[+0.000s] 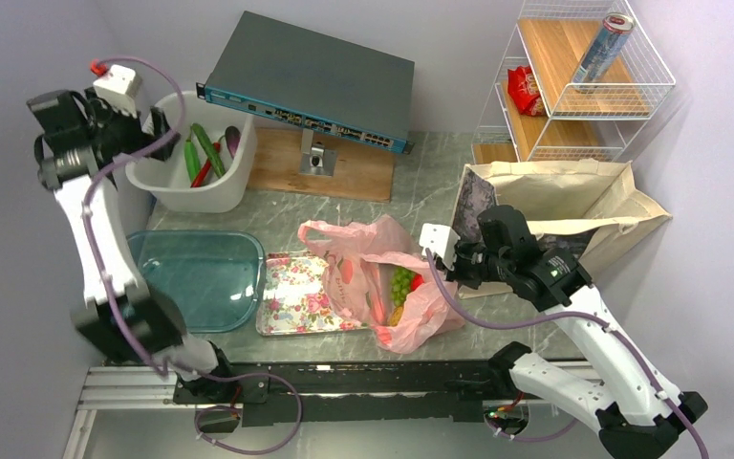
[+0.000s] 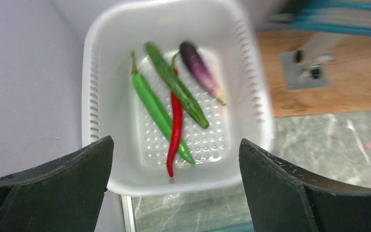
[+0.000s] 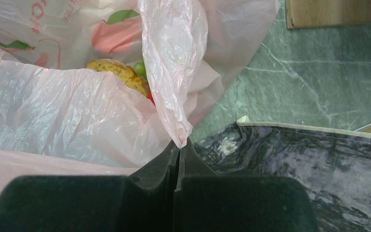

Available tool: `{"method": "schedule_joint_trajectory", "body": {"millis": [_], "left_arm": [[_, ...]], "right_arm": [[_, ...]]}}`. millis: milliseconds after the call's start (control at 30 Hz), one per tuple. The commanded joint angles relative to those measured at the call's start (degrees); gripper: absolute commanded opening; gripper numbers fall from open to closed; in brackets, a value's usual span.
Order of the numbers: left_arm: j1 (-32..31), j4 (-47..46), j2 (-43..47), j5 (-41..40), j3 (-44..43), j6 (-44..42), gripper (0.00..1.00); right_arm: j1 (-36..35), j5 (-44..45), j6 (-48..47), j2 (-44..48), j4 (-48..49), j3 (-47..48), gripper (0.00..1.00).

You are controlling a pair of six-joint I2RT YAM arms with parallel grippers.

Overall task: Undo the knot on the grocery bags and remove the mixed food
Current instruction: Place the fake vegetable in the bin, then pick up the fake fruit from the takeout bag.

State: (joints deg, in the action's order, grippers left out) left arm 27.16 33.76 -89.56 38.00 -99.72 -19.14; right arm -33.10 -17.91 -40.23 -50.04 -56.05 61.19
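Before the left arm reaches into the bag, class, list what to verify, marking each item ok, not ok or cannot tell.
1. The left gripper is open and empty: ok.
2. The long red pepper and small purple eggplant lie inside the white plastic basket: ok.
3. The thin pink plastic bag is untied, mouth open: ok.
4. The right gripper is shut on the bag's edge: ok.
5. The green grapes and brown bread slice are out: not ok, both inside.
6. The beige canvas tote is emptied: cannot tell.
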Motion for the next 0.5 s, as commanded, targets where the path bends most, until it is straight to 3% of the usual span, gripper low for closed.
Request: {"method": "schedule_joint_trajectory", "body": {"millis": [0, 100, 200, 333, 467], "left_arm": [[-9.6, 9.0, 23.2, 21.3, 12.7, -19.4, 0.99], [-26.8, 11.2, 36.4, 18.0, 23.8, -29.0, 0.96], [-46.4, 5.7, 43.9, 10.5, 33.0, -28.5, 0.78], [-70.7, 5.5, 41.0, -4.4, 37.4, -33.2, 0.53], [-80.6, 0.6, 35.9, -9.7, 41.1, -36.7, 0.38]], "right_arm": [[-0.3, -2.4, 1.1, 2.5, 4.2, -3.1, 0.00], [-0.5, -3.4, 2.0, 3.2, 5.3, -5.0, 0.00], [-0.6, -4.3, 4.8, 3.1, 6.4, -4.8, 0.00], [-0.7, -4.3, 7.2, 4.3, 6.6, -5.3, 0.00], [-0.7, -3.0, 7.1, 6.6, 5.4, -5.9, 0.00]]}}
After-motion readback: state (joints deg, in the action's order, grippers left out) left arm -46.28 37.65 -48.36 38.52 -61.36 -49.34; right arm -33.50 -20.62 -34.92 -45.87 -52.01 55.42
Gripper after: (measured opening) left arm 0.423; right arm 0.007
